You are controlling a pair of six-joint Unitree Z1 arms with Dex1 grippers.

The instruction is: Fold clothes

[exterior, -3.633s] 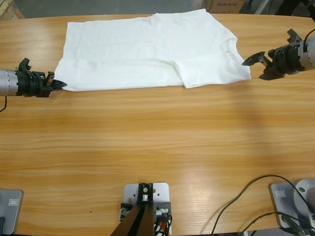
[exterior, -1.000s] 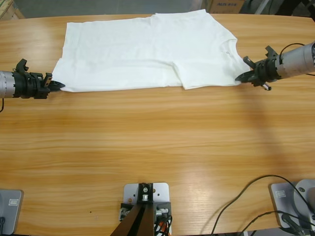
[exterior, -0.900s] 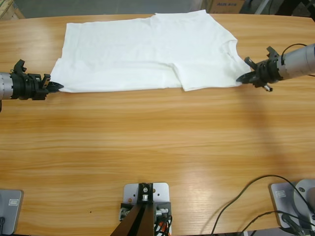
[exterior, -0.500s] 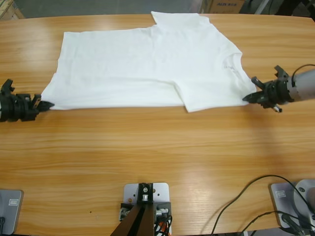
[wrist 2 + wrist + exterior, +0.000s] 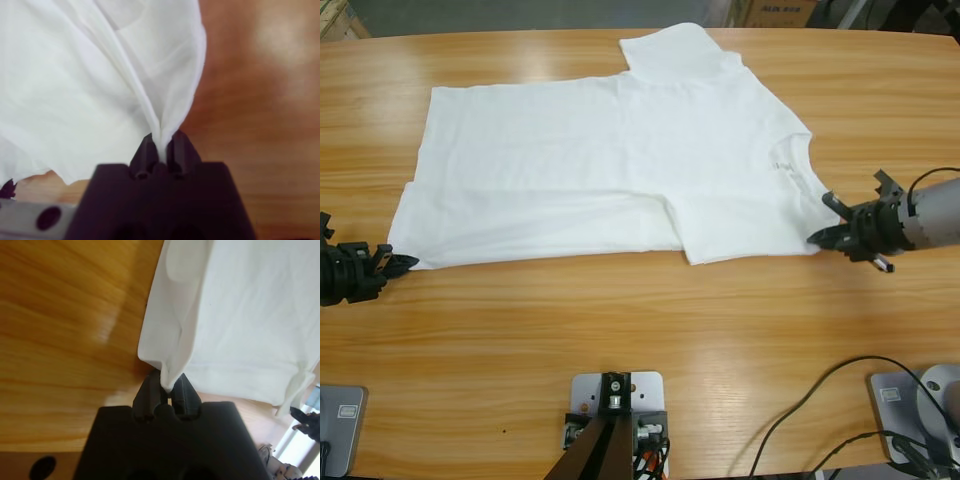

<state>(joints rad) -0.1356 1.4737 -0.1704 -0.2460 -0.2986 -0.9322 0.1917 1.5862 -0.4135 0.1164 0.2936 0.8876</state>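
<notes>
Long wooden table, bare along the near side. Toward the far half, 1 white T-shirt spread flat, hem to the left, ribbed collar to the right with faint dark lettering beside it, 1 sleeve reaching the far edge. At the shirt's near corners, 2 grippers: left gripper clamped tight on the hem corner, right gripper pinched closed on cloth at the collar-side corner, fabric bunched between the jaws in both wrist views.

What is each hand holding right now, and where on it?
Both hold the white T-shirt: left hand pinches its bottom hem corner, right hand pinches the shoulder edge near the collar.
</notes>
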